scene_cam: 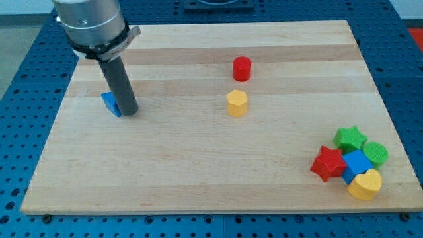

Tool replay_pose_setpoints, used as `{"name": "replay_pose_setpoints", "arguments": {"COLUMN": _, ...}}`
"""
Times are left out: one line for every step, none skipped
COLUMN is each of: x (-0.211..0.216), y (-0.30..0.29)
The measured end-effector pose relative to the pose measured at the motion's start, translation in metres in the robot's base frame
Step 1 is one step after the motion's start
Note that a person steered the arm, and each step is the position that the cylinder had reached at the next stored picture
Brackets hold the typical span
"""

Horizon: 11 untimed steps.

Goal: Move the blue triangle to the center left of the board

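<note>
The blue triangle [110, 103] lies on the wooden board [198, 165] near its left edge, in the upper half of the view. My tip [129, 113] rests on the board right against the triangle's right side, and the dark rod hides part of the block.
A red cylinder [242, 68] and a yellow hexagon [236, 103] stand near the board's middle top. At the bottom right sits a cluster: red star [328, 163], green star [349, 139], green cylinder [375, 153], blue cube [357, 162], yellow heart [365, 184].
</note>
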<state>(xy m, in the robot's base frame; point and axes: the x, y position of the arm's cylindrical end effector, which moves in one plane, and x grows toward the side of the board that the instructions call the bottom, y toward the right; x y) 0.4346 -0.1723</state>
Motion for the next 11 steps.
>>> {"name": "replay_pose_setpoints", "arguments": {"x": -0.016, "y": -0.02}}
{"name": "replay_pose_setpoints", "arguments": {"x": -0.016, "y": -0.027}}
{"name": "replay_pose_setpoints", "arguments": {"x": 0.002, "y": -0.025}}
{"name": "replay_pose_setpoints", "arguments": {"x": 0.048, "y": -0.005}}
{"name": "replay_pose_setpoints", "arguments": {"x": 0.069, "y": -0.042}}
{"name": "replay_pose_setpoints", "arguments": {"x": 0.068, "y": -0.067}}
{"name": "replay_pose_setpoints", "arguments": {"x": 0.037, "y": -0.067}}
{"name": "replay_pose_setpoints", "arguments": {"x": 0.025, "y": -0.065}}
{"name": "replay_pose_setpoints", "arguments": {"x": 0.025, "y": -0.064}}
{"name": "replay_pose_setpoints", "arguments": {"x": 0.005, "y": -0.046}}
{"name": "replay_pose_setpoints", "arguments": {"x": -0.003, "y": -0.043}}
